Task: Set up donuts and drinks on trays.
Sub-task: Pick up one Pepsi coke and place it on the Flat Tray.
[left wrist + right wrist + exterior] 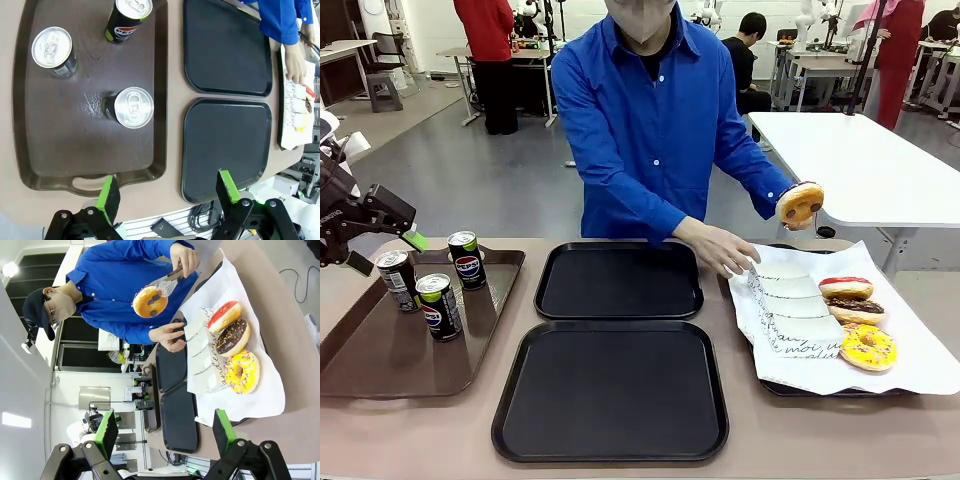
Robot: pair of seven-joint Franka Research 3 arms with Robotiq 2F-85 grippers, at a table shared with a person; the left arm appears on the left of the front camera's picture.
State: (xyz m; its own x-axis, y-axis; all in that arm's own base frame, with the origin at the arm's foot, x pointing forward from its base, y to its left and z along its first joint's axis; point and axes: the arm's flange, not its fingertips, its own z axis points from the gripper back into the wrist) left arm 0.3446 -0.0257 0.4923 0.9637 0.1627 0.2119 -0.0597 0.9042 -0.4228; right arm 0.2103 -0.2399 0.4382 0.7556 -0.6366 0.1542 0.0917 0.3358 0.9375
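Observation:
Three black soda cans (440, 307) stand on the brown tray (380, 350); from above they appear as silver tops (131, 107). My left gripper (388, 250) hovers open over that tray's left end, its fingers (107, 192) spread and holding nothing. Two square black trays (618, 280) (610, 390) lie bare in the middle. The person holds an orange-glazed donut (800, 203) in tongs above the table's right side. Red (225, 316), chocolate (232, 337) and sprinkled yellow (241, 371) donuts lie on white paper. My right gripper (165, 432) is open, well above them.
The paper-lined tray (790, 388) at the right also carries flat white boxes (790, 300) with script lettering; the person's other hand (720, 250) rests at their edge. Another white table (860, 160) stands behind on the right.

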